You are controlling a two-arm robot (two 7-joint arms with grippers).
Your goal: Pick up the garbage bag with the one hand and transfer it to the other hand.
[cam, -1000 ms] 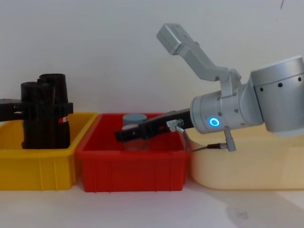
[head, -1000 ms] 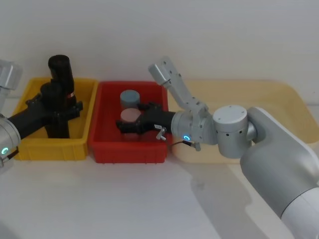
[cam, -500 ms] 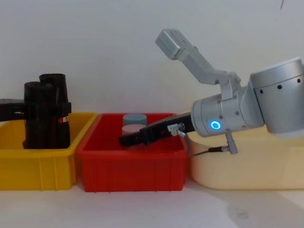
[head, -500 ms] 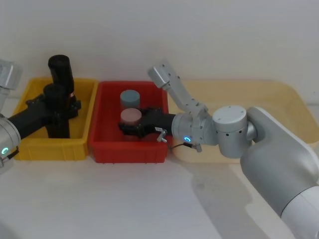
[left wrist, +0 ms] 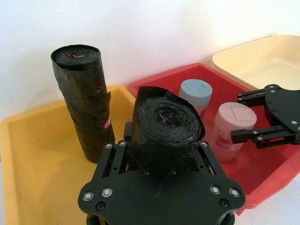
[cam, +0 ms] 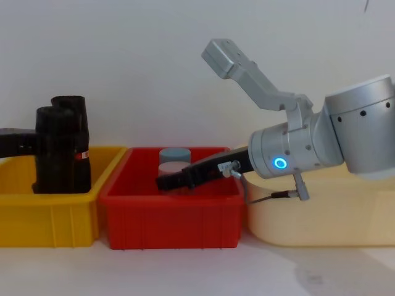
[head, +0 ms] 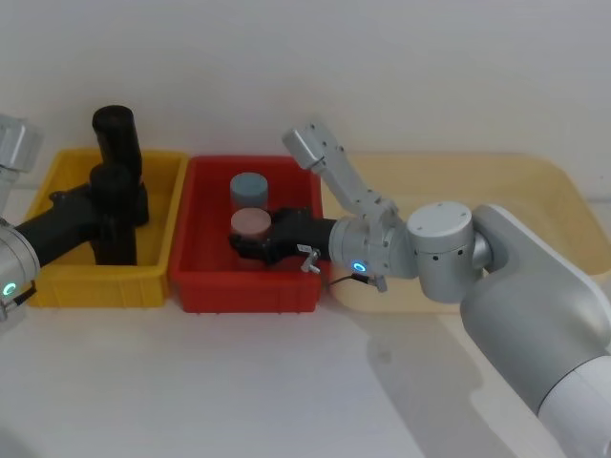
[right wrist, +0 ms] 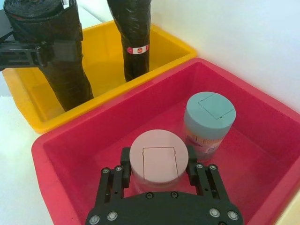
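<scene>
The garbage bag [left wrist: 166,124], a tall slim roll of crinkled black plastic with no label on it, stands upright in the open yellow plastic bin [head: 95,288] at the left of the white table [head: 239,382]. The left gripper [head: 119,203], black and long-fingered on a wrist with a green-teal ring, reaches in from the left with its jaws clamped on the roll's upper part. Just beyond it, at the far side of the same bin, stands a second black plastic roll [head: 116,134] bearing a small red-and-white tag [right wrist: 137,49] whose writing is too small to read. To the right sits a red plastic bin [head: 243,291] holding a pink-lidded cylindrical container [head: 250,221] and, farther back, a blue-lidded cylindrical container [right wrist: 208,117] with a printed side label that cannot be read. The right gripper [right wrist: 158,155], its wrist ring glowing blue, reaches into the red bin with its jaws apart on either side of the pink-lidded container. A cream-coloured tray [head: 535,181] lies at the far right.
</scene>
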